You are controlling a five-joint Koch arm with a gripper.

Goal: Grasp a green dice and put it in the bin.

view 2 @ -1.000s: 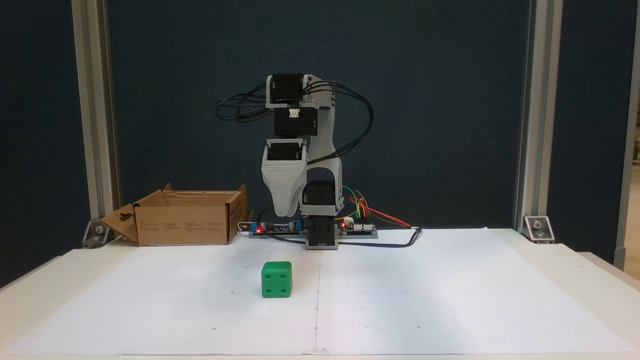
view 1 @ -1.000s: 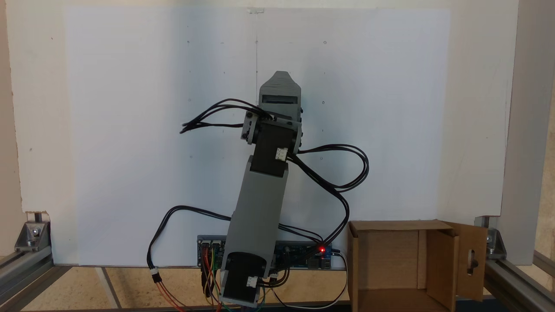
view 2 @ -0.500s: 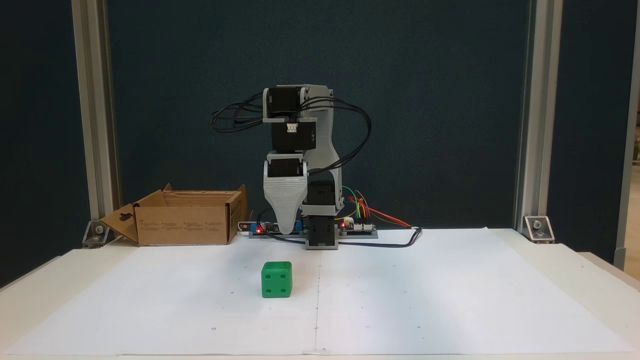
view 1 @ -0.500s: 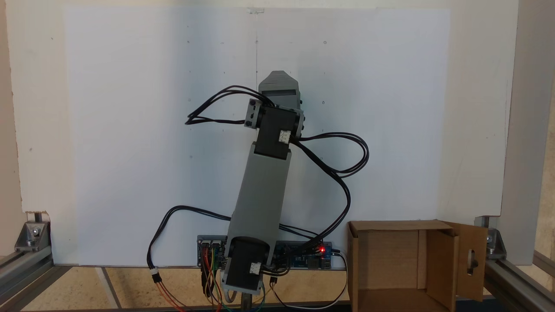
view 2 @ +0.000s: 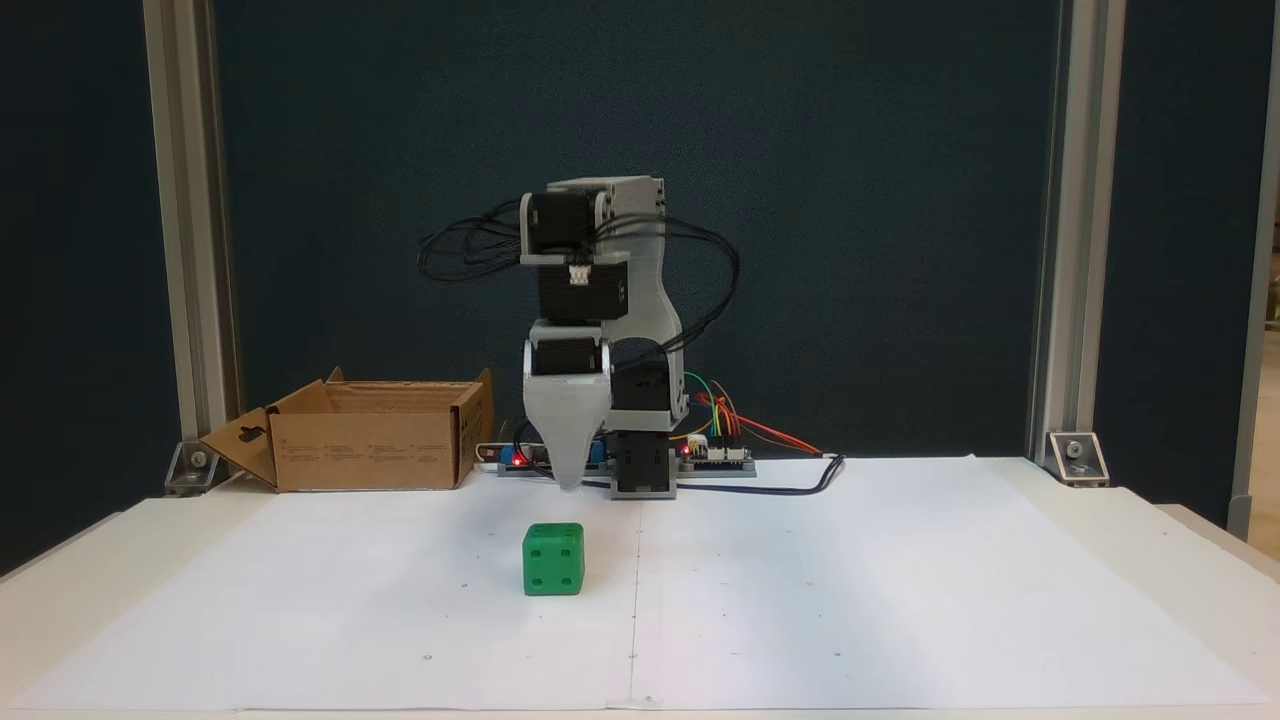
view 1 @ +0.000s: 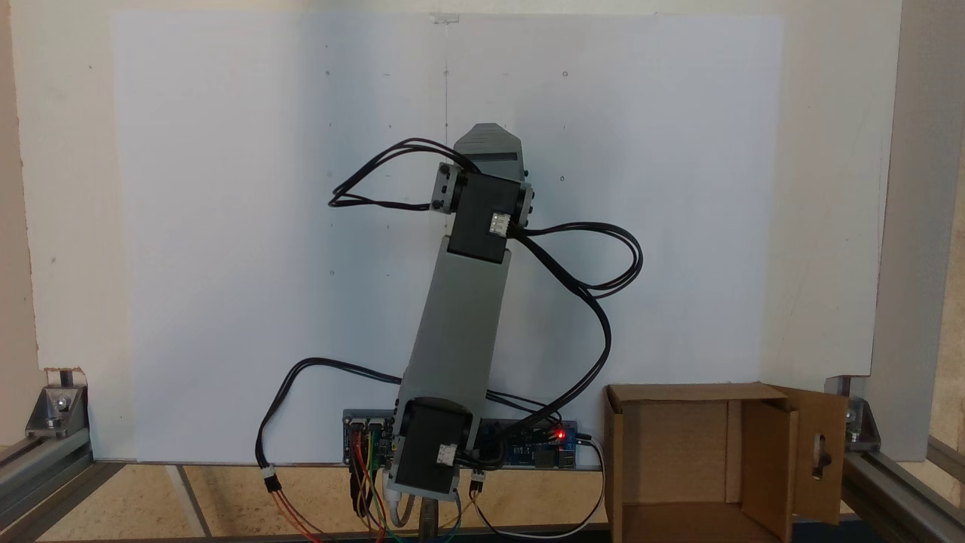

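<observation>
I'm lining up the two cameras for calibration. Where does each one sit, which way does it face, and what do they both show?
A fixed view: high above, looking down on the white paper; shows the arm from above, base at the bottom edge.
A fixed view: low at the table's front, facing the arm and dark backdrop; shows the gripper pointing down above the green dice.
Shared: arm, paper, bin, controller board.

one green dice [view 2: 553, 559], one bin [view 2: 370, 449], seemingly one arm [view 2: 600, 330]

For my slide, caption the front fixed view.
Koch arm's gripper poised above the green dice, cardboard bin waiting at left.
</observation>
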